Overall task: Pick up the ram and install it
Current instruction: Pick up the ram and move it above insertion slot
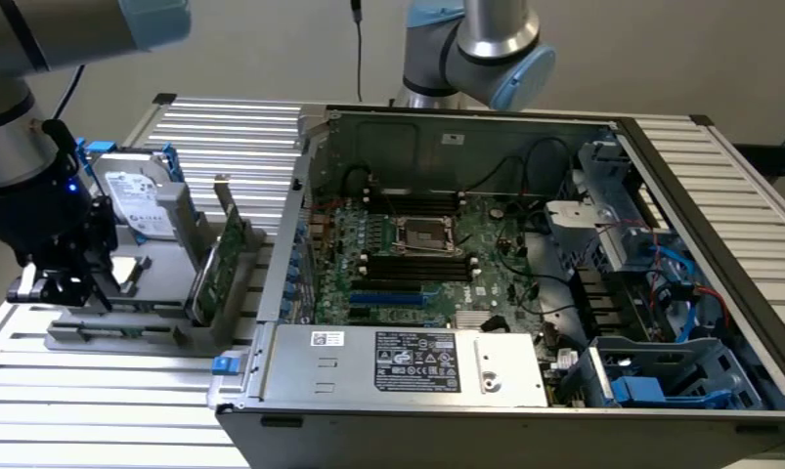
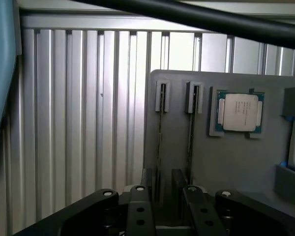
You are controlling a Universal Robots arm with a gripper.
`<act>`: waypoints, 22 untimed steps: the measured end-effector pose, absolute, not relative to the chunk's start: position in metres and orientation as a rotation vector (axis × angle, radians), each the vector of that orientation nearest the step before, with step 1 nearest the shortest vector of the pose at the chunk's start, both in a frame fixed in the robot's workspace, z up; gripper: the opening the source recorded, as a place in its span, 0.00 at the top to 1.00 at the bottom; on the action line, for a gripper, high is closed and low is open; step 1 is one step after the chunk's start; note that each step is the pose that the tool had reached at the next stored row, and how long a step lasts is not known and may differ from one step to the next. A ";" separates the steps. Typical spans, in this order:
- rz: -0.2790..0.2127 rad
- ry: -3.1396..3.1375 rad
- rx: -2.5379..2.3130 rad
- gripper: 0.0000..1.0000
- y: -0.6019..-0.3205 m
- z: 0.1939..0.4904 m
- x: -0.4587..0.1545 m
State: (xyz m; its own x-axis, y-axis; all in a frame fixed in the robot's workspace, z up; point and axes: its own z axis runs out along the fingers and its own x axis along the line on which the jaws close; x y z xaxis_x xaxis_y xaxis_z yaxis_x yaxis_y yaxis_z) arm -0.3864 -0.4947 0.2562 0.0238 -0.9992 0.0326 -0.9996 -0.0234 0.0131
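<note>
- Hovering low over a grey tray (image 2: 226, 162), the gripper (image 2: 165, 191) sits at the pick-up stage, with nothing held.
- Fingers (image 2: 137, 209): spread apart and empty. In the wrist view they reach down on either side of one of the tray's slots.
- Ram (image 2: 161, 132): a thin stick on edge, seated in a tray slot and in line with the gap between the fingers. I cannot tell whether the fingers touch it. A second stick of the same kind stands in the neighbouring slot.
- Done so far, by my judgement: only the approach to the tray.
- Left to do: the grasp, the lift, the carry to the computer case (image 1: 470, 115) and the seating of the stick.
- Memory slots (image 1: 418, 264) on the motherboard (image 1: 497, 283): long black rows either side of the processor socket. They look unfilled from here.
- Other tray contents: a processor chip (image 2: 239, 112), a hard drive (image 1: 138, 200) with blue rails, and a broader green card (image 1: 223, 264) standing upright.
- Position: the tray lies just beside the case, on the exterior view's left.
- Surface: a ribbed metal table (image 1: 106, 410) of pale slats, carrying both tray and case.
- Room: a plain pale wall (image 1: 275, 49) behind, with a black cable (image 1: 358, 49) hanging down it.
</note>
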 end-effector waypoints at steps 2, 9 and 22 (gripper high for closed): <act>0.022 -2.172 2.225 0.69 -0.495 0.253 -0.386; 0.022 -2.169 2.228 0.69 -0.495 0.240 -0.386; 0.022 -2.166 2.230 0.69 -0.495 0.216 -0.390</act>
State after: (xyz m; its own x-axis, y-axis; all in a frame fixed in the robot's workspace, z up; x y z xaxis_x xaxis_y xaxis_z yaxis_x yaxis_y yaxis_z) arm -0.3898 -0.4947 0.2162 0.0293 -0.9990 0.0326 -0.9995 -0.0289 0.0130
